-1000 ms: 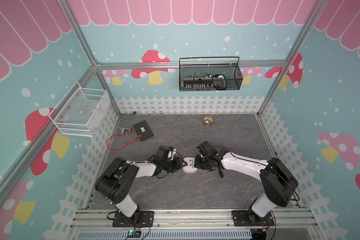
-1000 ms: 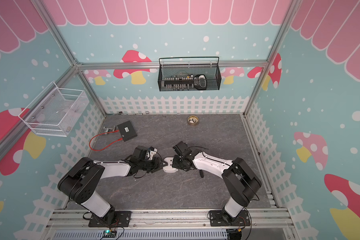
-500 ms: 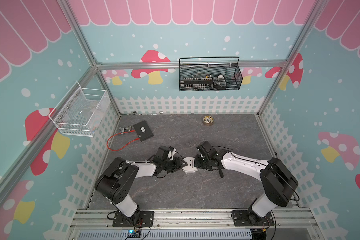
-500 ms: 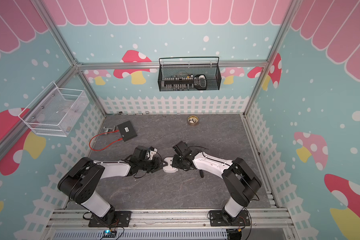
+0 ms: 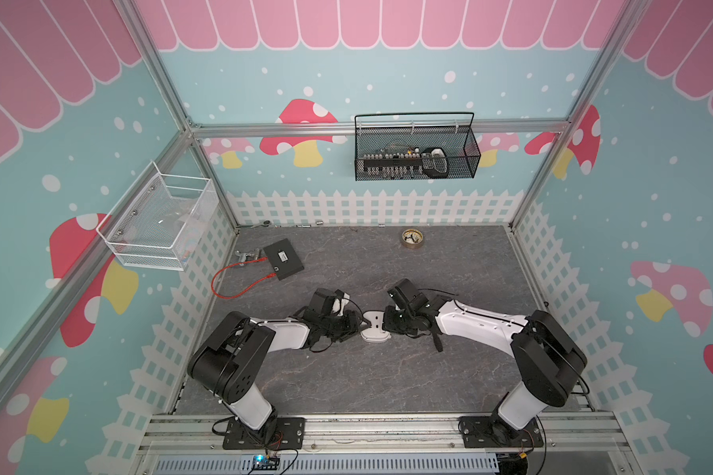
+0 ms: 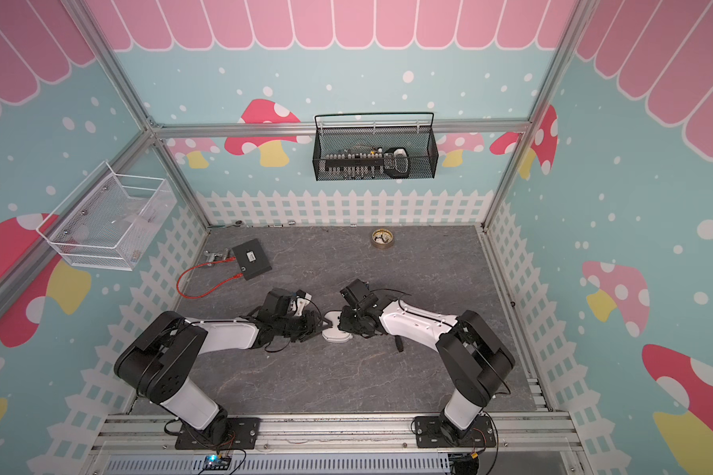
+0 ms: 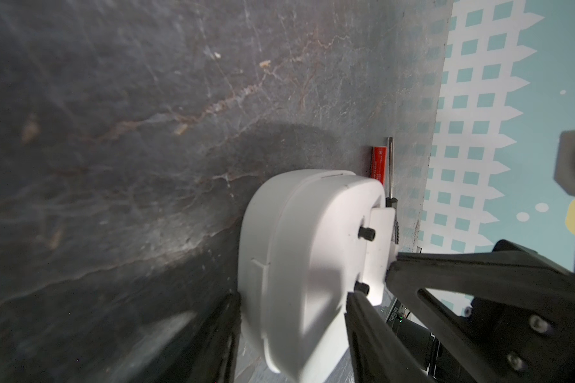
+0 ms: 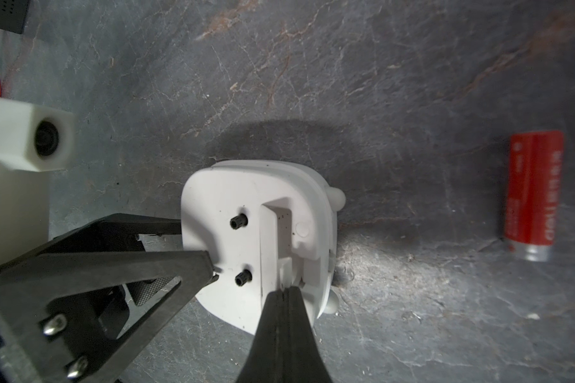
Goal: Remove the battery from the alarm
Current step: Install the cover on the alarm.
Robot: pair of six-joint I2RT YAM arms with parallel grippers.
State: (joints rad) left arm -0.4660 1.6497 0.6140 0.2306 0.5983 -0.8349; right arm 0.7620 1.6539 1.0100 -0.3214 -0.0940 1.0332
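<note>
Alarm look: the alarm (image 8: 226,199) is a white rounded-square case with its plain back turned to the right wrist camera. Two small black knobs (image 8: 238,221) sit beside the rectangular compartment (image 8: 281,225), which is uncovered and bare inside.
Alarm place: mid-bench, between the two wrists in both top views (image 5: 374,327) (image 6: 336,327).
Battery: the battery (image 8: 533,195) is a red cylinder with a silvery end. It lies on the bench (image 5: 346,382), outside the alarm and apart from it. In the left wrist view it lies (image 7: 378,164) just beside the shaft of the screwdriver (image 7: 390,165).
Left gripper: the left gripper (image 7: 292,295) is clamped on the alarm, one finger on the front and one on the back.
Right gripper: the right gripper (image 8: 284,290) has its jaws pressed together and holds nothing. Its tip is at one end of the compartment.
Hidden: the dial is turned away from every view. I cannot find the battery in the top views. I cannot tell whether the alarm's lower edge rests on the bench. Both grippers' fingertips are lost under the wrists from above.
Edges: a white fence (image 5: 371,209) walls three sides, and a metal rail (image 5: 367,427) closes the front.
Open room: there is bare bench between the arms and the rail, and more behind the alarm. A black box (image 5: 284,259) and a brass-rimmed disc (image 5: 412,238) lie well apart near the back.
</note>
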